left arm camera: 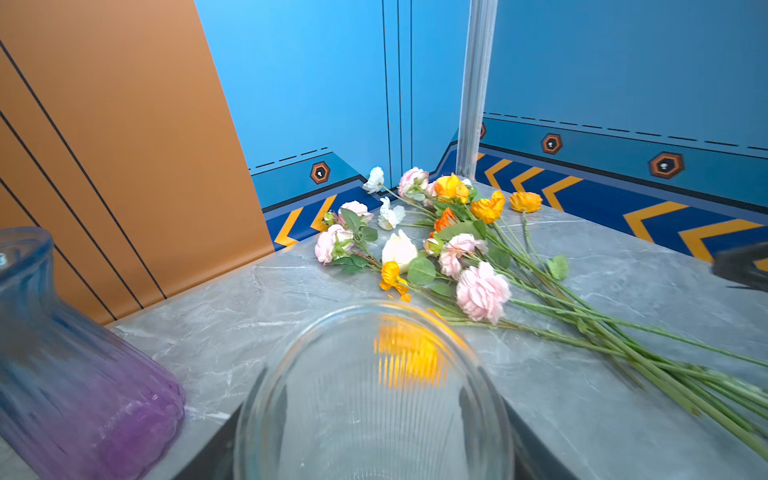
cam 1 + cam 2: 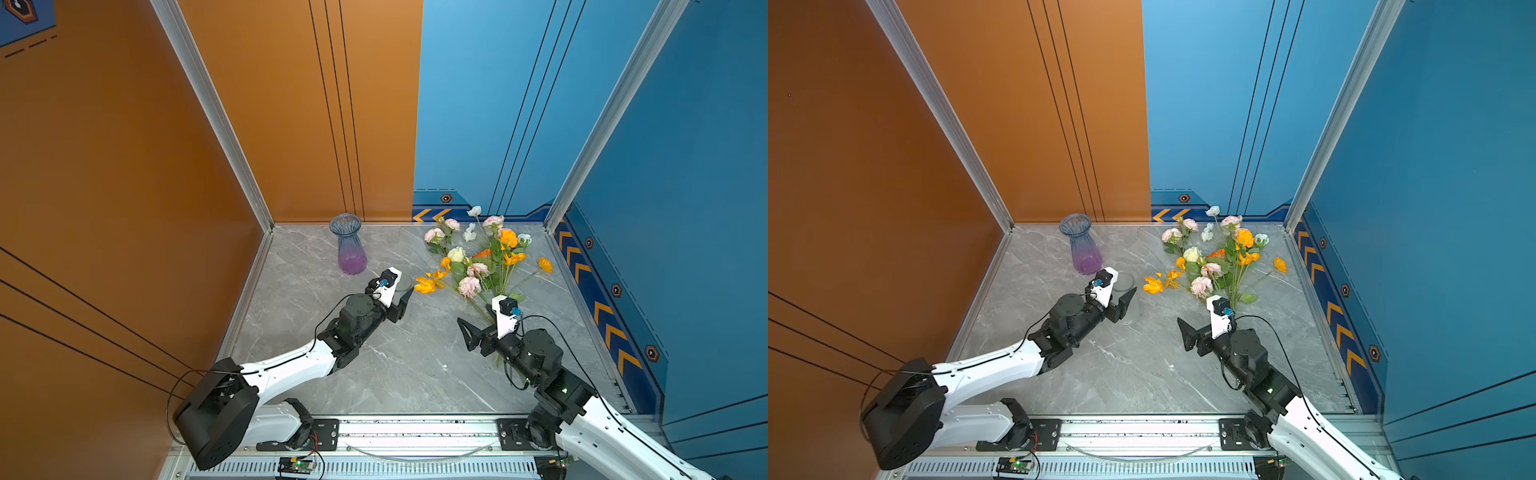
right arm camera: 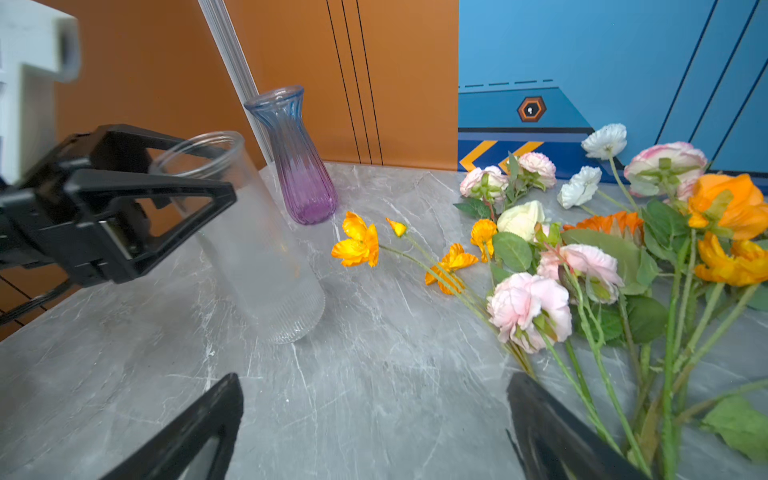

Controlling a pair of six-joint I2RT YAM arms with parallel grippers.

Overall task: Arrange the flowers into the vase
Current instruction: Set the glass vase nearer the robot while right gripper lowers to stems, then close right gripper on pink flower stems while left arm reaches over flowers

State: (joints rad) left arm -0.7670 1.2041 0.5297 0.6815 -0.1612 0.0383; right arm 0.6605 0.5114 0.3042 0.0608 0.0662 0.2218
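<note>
The left hand (image 3: pixel 208 172) is clamped on a clear, finely ribbed glass cylinder vase (image 3: pixel 266 266), its black triangular fingers (image 3: pixel 166 187) set on opposite sides just below the rim; the vase is about upright in the grip, and whether its base sits flat on the grey, white-veined marble-look counter (image 2: pixel 374 374) I cannot tell. Near it, toward the back left corner, a fluted glass vase shading from blue at its flared mouth to purple at its rounded base (image 3: pixel 299 166) stands upright, apart from the clear one. The right hand (image 3: pixel 376 386) has its jaws spread wide with only bare counter between them, raised and just beside the stem ends of the flowers (image 2: pixel 478 266). These lie flat on the right rear of the counter, outside both vases; thin green stems gather toward the right hand and fan out to ruffled pink, papery orange, cream and white blooms among broad matte leaves.
</note>
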